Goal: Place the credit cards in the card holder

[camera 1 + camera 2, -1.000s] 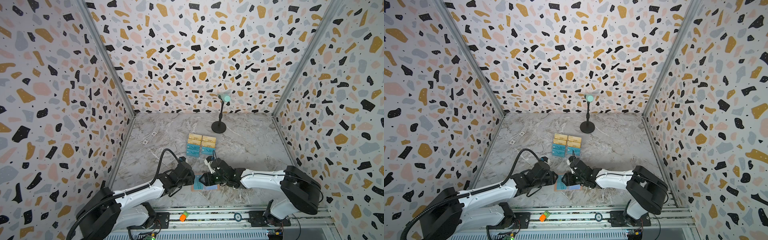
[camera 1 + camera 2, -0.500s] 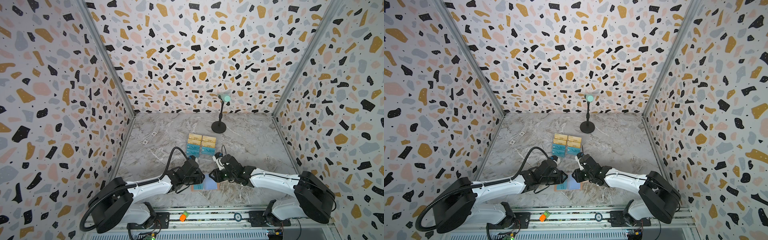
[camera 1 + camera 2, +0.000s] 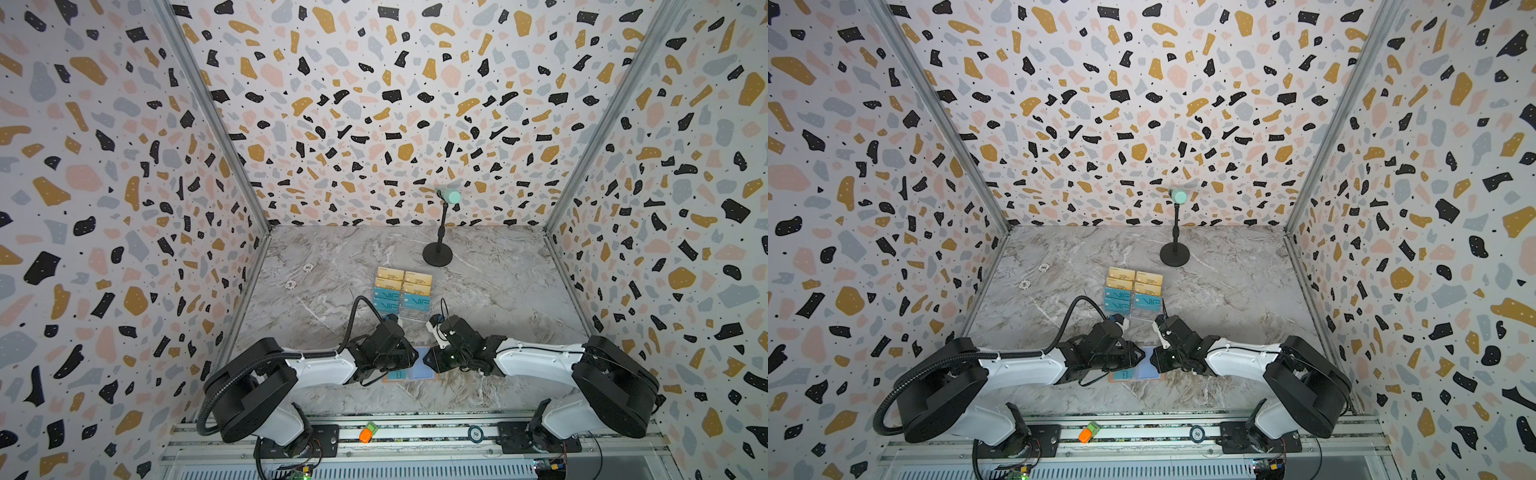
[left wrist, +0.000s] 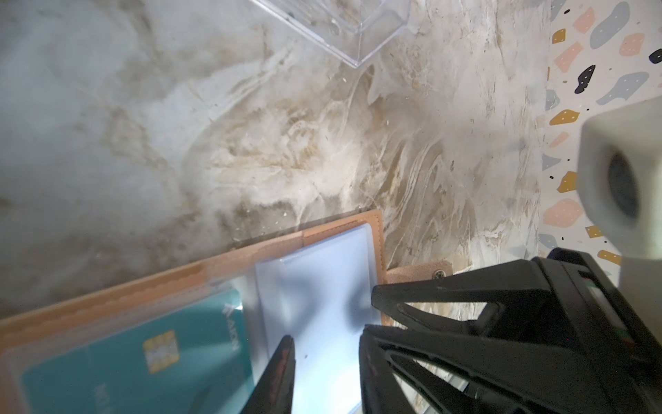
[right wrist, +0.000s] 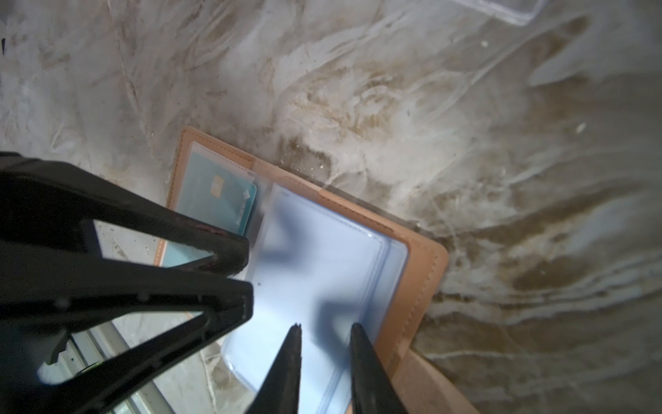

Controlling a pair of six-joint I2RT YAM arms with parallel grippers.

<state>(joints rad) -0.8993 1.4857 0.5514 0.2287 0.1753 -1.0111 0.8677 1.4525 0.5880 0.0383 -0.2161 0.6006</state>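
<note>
Down near the front of the marble table (image 3: 332, 291), in both top views, the card holder (image 3: 1147, 370) lies open and flat, with one teal card (image 3: 397, 375) in the page on the left arm's side. The left gripper (image 3: 414, 358) and right gripper (image 3: 429, 359) meet nose to nose over it, too small there to judge their jaws. Just behind them the other credit cards (image 3: 402, 289), gold rows above teal, stand in the acrylic rack (image 3: 1144, 318). From the left wrist, the holder's stitched tan border frames the chip-bearing teal card (image 4: 143, 358) and a clear sleeve (image 4: 322, 272) beside it, and a snap tab (image 4: 437, 272) juts from the edge. One finger (image 4: 283, 372) of the left gripper hangs over the sleeve, its partner beside it. The right gripper's tips sit at the sleeve's outer edge, a slim gap between them. From the right wrist, its own jaws stand narrowly apart above the sleeve, nothing between them. The left gripper's tips are a little apart at the sleeve's inner edge by the spine, but I cannot tell whether they pinch a leaf
</note>
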